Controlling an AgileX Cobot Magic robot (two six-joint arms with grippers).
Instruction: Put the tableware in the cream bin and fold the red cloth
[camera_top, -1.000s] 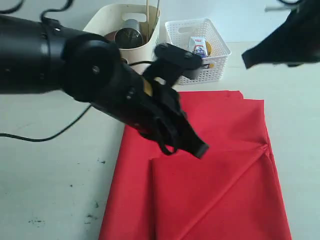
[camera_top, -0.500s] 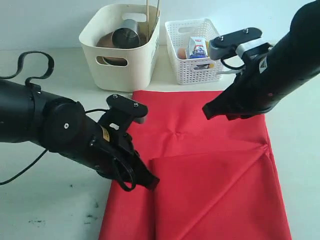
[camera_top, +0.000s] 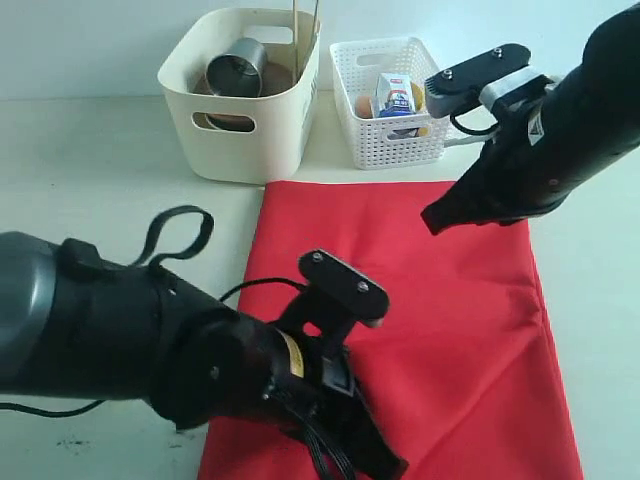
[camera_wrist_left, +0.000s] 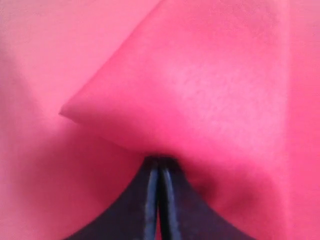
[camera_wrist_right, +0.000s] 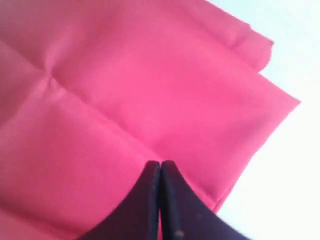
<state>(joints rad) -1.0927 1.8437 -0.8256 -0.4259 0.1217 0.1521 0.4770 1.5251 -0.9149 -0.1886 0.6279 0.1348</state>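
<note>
The red cloth (camera_top: 455, 300) lies spread on the table in front of the two bins. My left gripper (camera_top: 392, 466) is low at the cloth's near edge, jaws shut. In the left wrist view a folded flap of red cloth (camera_wrist_left: 190, 95) runs into the shut jaw tips of the left gripper (camera_wrist_left: 159, 160). My right gripper (camera_top: 430, 221) hangs shut over the cloth's far right part, and nothing shows between its jaws (camera_wrist_right: 160, 164). The cream bin (camera_top: 285, 120) holds the steel cup (camera_top: 234, 70), the chopsticks (camera_top: 297, 35) and a brown plate (camera_top: 228, 121).
A white lattice basket (camera_top: 440, 110) beside the cream bin holds a blue-white packet (camera_top: 395, 93) and an egg (camera_top: 364, 105). A black cable (camera_top: 170, 235) loops over my left arm. Pale table (camera_top: 90, 190) lies left of the cloth.
My left arm swung down from the cloth's middle to its near edge. The right arm came in over the far right. The diagonal fold seen earlier no longer shows.
</note>
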